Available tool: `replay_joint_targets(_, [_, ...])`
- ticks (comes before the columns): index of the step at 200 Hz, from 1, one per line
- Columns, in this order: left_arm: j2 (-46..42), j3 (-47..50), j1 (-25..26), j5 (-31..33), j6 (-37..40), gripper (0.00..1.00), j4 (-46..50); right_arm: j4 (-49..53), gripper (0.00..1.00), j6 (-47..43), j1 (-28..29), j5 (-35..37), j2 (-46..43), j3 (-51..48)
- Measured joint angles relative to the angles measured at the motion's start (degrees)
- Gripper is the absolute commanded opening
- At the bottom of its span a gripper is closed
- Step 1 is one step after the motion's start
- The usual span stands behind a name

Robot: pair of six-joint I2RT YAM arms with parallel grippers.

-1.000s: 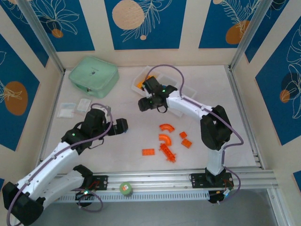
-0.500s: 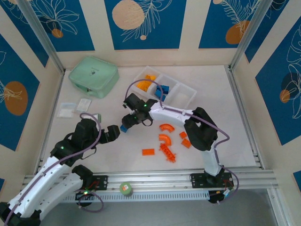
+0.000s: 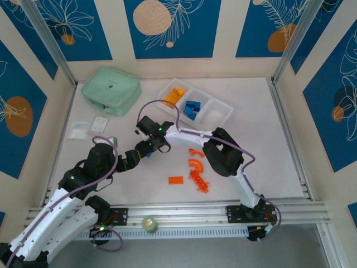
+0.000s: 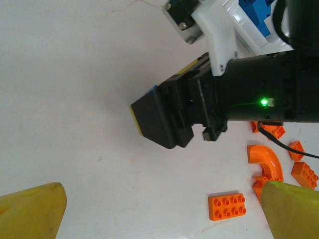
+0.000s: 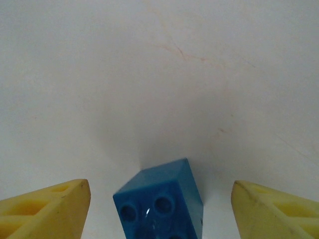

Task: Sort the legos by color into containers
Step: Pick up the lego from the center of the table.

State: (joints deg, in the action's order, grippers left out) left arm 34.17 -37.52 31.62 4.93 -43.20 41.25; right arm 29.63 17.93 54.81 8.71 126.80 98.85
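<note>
The right gripper (image 3: 143,151) swings left from the tray (image 3: 218,115), now low over a blue brick (image 5: 159,204); the left gripper (image 3: 130,160) draws back toward the near edge.

Top cam: fixed high behind the arm bases (image 3: 251,215) at the worktop (image 3: 268,156) near edge, tilted down, whole worktop out to the far edge in frame. Left wrist cam: close and low, facing the right end effector (image 4: 149,117) and orange bricks (image 4: 227,206). Right wrist cam: closest, looking down on a blue brick (image 5: 159,204). Overlap: top and left wrist views share that end effector and the orange bricks.
</note>
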Motion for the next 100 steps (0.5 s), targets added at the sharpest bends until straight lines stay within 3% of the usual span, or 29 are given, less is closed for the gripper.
replay_joint_targets(100, [0.0, 0.7, 0.0, 0.3, 0.0, 0.99, 0.0, 2.9, 0.32, -1.6, 0.1, 1.1, 2.8, 3.4])
